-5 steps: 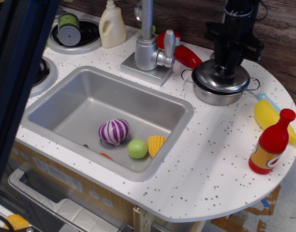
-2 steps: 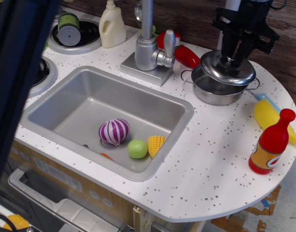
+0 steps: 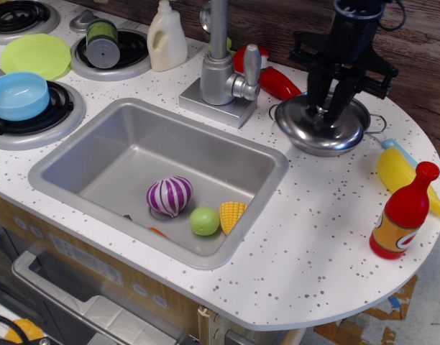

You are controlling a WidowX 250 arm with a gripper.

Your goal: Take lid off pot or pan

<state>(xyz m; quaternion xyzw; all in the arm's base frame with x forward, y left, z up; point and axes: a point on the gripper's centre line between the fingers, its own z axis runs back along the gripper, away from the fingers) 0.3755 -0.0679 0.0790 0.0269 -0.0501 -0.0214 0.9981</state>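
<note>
The shiny steel lid (image 3: 306, 121) hangs from my gripper (image 3: 328, 108), whose black fingers are shut on the knob at the lid's centre. The lid is slightly tilted and shifted left, covering most of the pot. The steel pot (image 3: 355, 136) stands on the white counter at the back right. Its right rim and both wire handles (image 3: 379, 126) show past the lid. The inside of the pot is hidden.
A faucet (image 3: 221, 68) and a red pepper (image 3: 279, 83) stand left of the pot. The sink (image 3: 76, 169) holds an onion (image 3: 170, 195), a lime (image 3: 204, 221) and corn (image 3: 232, 214). A red bottle (image 3: 402, 214) and a yellow toy (image 3: 396, 171) stand at the right edge. A blue bowl (image 3: 19, 95) sits on the left burner.
The lid has come up off the pot, then moved left and lower with my gripper. The dark blue bar that blocked the left of the view is gone.
</note>
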